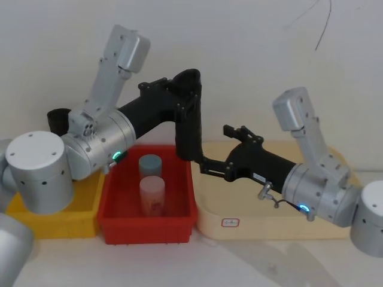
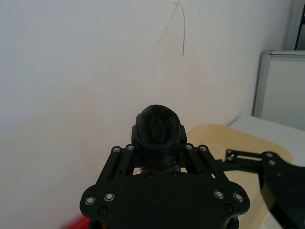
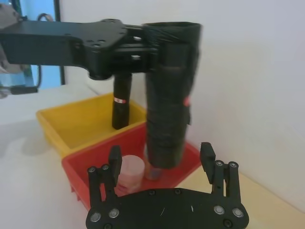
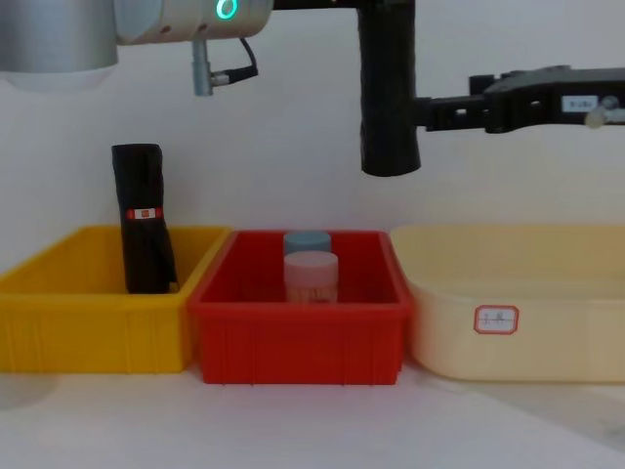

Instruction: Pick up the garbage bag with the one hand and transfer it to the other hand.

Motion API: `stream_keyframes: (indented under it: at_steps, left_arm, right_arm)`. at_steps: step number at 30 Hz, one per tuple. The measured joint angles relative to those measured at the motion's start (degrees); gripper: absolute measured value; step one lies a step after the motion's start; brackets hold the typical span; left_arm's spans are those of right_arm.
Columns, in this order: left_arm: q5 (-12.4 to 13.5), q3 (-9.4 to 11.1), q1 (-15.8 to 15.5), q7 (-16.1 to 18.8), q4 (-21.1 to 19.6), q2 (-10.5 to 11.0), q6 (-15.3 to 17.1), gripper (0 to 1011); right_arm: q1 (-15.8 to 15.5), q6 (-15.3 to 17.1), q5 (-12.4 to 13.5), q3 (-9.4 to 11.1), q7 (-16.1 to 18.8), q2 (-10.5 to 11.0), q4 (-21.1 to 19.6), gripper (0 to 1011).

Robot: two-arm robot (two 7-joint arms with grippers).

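The left gripper [image 1: 187, 95], on the arm with the green ring light, is clamped on the upper part of the garbage bag [image 1: 189, 122] and holds it upright in the air. In the head view that arm comes in from 8 o'clock of the bag. The bag's lower end hangs clear above the red bin [image 4: 298, 342], over its far edge at about 1 o'clock of the two jars inside.

The right gripper [image 1: 210, 150], on the arm with the blue ring light, reaches in from 4 o'clock of the bag. Its fingers [image 3: 208, 153] are spread wide, with the bag's lower half not yet between them. I cannot tell whether either one touches the plastic.

Of the jars, the blue-lidded jar [image 4: 308, 240] stands at 12 o'clock of the pink-lidded jar [image 4: 311, 277]. The yellow bin [image 4: 88, 332] sits at 9 o'clock of the red bin, with a black roll with a red-and-white label band [image 4: 144, 220] leaning in it. The cream tray [image 4: 566, 313] sits at 3 o'clock.
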Motion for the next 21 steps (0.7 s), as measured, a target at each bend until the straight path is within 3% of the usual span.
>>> stream_keyframes:
  at_steps: [10, 21]
  left_arm:
    - [-0.3, 0.5, -0.2, 0.4, 1.1, -1.2, -0.5, 380]
    - [-0.9, 0.9, -0.5, 0.5, 1.9, -1.8, -0.7, 380]
  right_arm:
    - [2.1, -0.4, -0.1, -2.0, 0.7, -1.7, 2.9, 1001]
    - [3.7, -1.0, -0.5, -2.2, -0.8, -3.5, 6.5, 1002]
